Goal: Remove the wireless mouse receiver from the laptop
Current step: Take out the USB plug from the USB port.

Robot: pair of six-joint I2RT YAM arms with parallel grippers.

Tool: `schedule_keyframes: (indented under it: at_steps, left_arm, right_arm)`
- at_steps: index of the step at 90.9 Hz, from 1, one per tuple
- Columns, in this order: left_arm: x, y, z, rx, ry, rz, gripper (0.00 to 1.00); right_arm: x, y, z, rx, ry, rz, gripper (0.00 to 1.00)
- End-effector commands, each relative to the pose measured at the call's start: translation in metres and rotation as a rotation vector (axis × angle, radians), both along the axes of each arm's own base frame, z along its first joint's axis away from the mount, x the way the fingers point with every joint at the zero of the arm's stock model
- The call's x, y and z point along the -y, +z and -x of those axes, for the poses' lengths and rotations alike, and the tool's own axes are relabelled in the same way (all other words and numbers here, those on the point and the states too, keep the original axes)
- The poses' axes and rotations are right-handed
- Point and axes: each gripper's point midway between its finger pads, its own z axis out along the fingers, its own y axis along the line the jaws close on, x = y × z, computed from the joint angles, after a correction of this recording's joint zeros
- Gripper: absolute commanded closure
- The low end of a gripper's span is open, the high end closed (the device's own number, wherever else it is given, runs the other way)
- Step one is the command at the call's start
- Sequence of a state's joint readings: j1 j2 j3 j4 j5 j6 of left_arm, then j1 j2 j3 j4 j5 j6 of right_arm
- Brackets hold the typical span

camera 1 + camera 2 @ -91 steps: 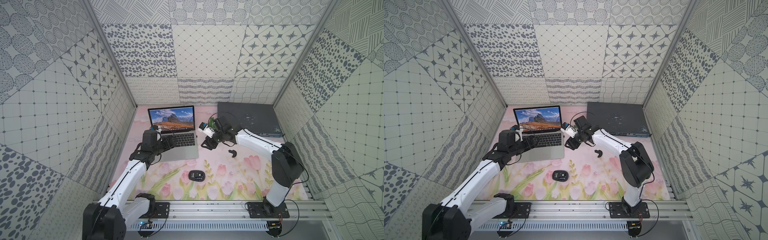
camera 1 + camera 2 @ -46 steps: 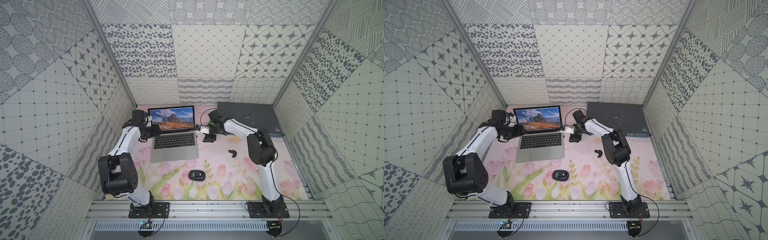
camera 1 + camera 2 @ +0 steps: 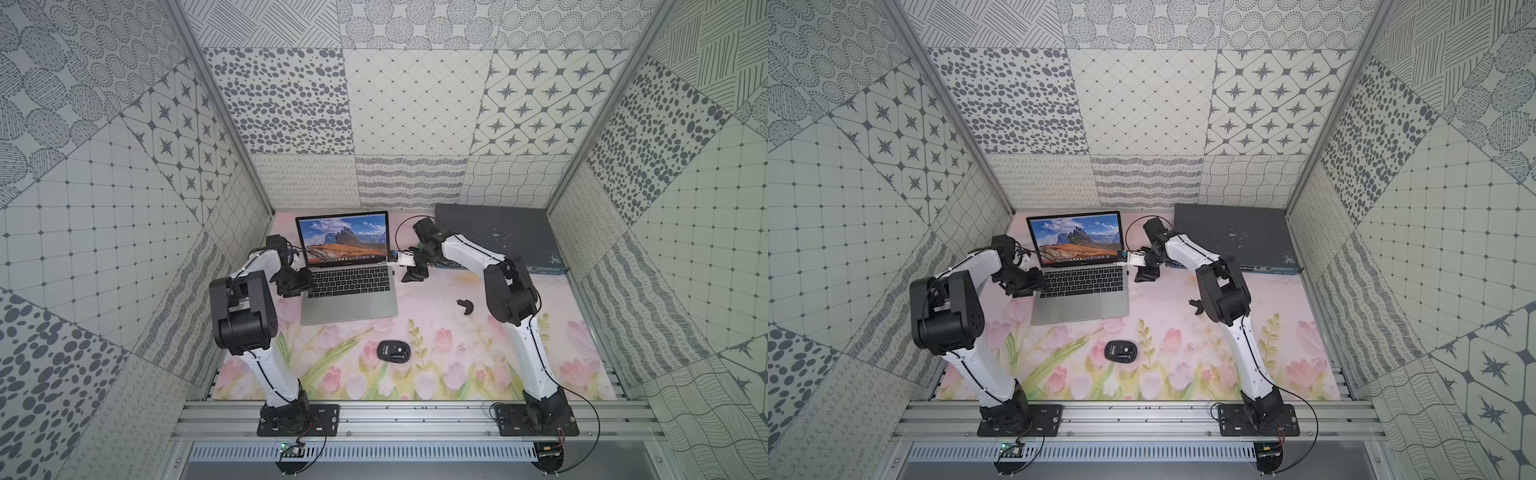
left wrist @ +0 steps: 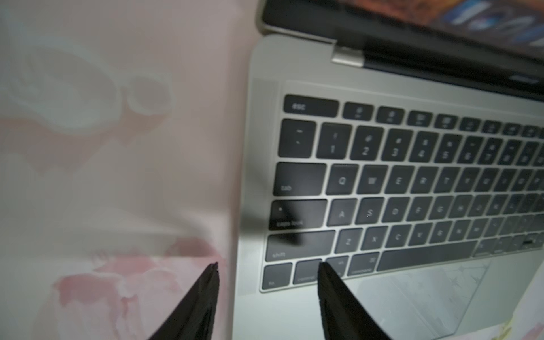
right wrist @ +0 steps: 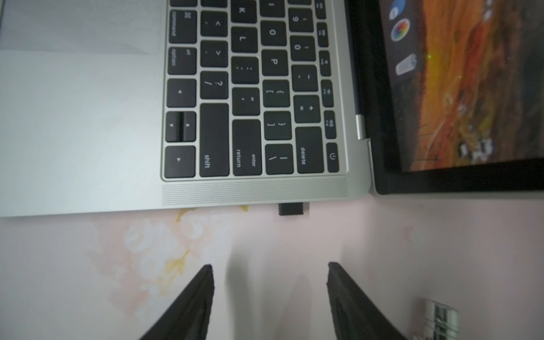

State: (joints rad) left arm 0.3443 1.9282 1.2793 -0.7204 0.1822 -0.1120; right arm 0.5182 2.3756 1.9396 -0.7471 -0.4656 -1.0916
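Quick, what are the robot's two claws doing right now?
Left gripper: open, straddling the laptop edge, gripping nothing.
Right gripper: open, empty, facing the wireless mouse receiver.

The wireless mouse receiver (image 5: 290, 209), ahead of the right gripper (image 5: 269, 265), hides its plug inside the laptop (image 5: 88, 132); both top views leave it too small to tell. Ahead of the left gripper (image 4: 268, 263) the keys (image 4: 412, 182) blur. Beside the right gripper, a silvery piece (image 5: 441, 319) is cut off.
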Motion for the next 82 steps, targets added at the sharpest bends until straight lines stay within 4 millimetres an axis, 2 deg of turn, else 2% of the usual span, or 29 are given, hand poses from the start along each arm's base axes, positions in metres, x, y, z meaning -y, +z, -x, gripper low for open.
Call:
schedule_keyframes:
  at_steps: [1,13,26,45,53,67,82]
  left_arm:
    - [-0.017,-0.01,0.003,-0.022,-0.018,-0.037,0.46]
    - [-0.021,-0.007,-0.004,-0.01,-0.018,-0.043,0.49]
    - [-0.023,-0.016,-0.01,-0.018,-0.013,-0.04,0.52]
    - [-0.024,-0.025,-0.011,-0.032,-0.009,-0.033,0.51]
    - [-0.022,-0.027,-0.009,-0.035,-0.012,-0.027,0.51]
    - [-0.02,-0.03,-0.009,-0.039,-0.013,-0.019,0.5]
    - [-0.021,-0.029,-0.008,-0.041,-0.011,-0.02,0.5]
  right_arm:
    - [-0.003,-0.003,-0.003,-0.003,0.033,-0.021,0.37]
    - [-0.008,-0.004,-0.004,-0.007,0.044,-0.025,0.41]
    - [-0.004,-0.013,-0.006,-0.01,0.045,-0.003,0.43]
    - [-0.013,-0.023,0.0,-0.037,0.082,-0.009,0.45]
    - [-0.02,-0.021,0.003,-0.042,0.102,-0.012,0.46]
    - [-0.03,-0.026,0.012,-0.057,0.137,0.018,0.54]
    - [-0.032,-0.037,0.021,-0.089,0.148,0.09,0.61]
